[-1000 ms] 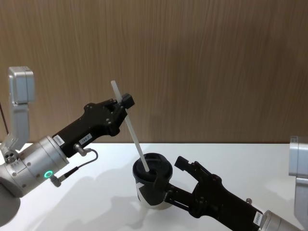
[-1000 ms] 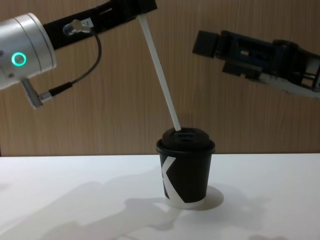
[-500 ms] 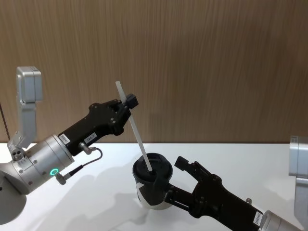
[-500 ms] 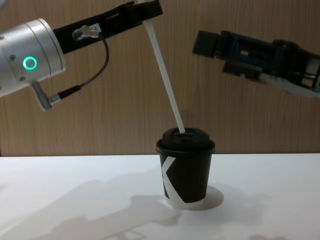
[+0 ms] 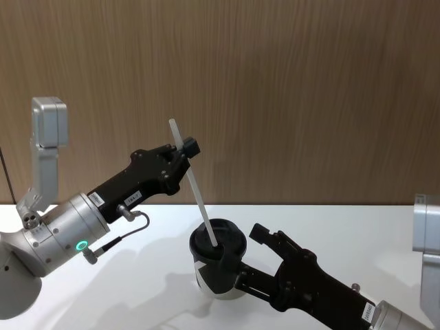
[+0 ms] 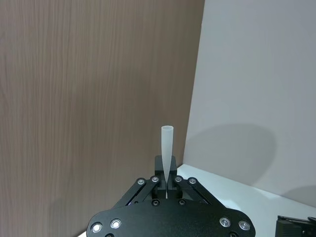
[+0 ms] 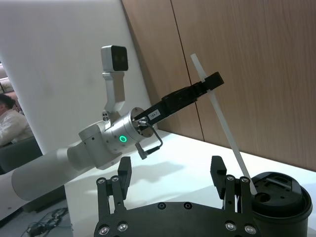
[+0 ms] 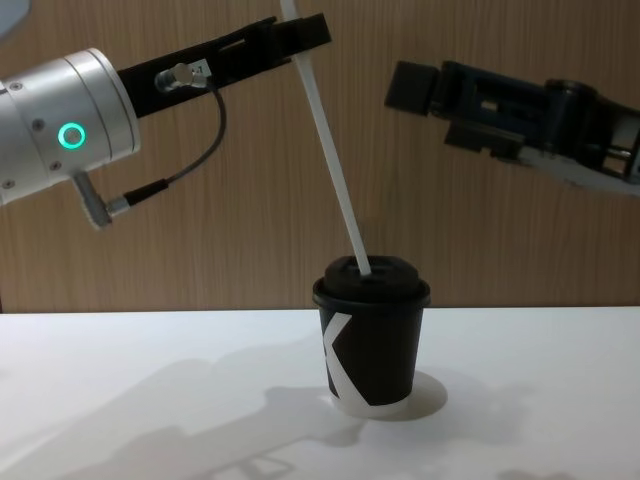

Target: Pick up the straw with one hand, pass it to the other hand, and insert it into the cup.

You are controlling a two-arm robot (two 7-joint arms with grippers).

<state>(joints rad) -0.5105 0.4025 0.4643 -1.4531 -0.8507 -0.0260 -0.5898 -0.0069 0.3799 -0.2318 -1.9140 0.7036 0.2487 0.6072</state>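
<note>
It looked like a robotics lab or demo room: a plain white table (image 8: 150, 400) stood against a wall of brown wood-grain panels (image 5: 289, 89). A bare white wall (image 7: 59, 49) met the panels at a corner, and loose cables (image 7: 42, 224) lay below the table's edge.

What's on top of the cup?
A black domed lid, with the lower tip of the straw just beside its opening; it leans, held near its top by the left tool. The lid hides the inside of the cup, but the tip is still outside.
</note>
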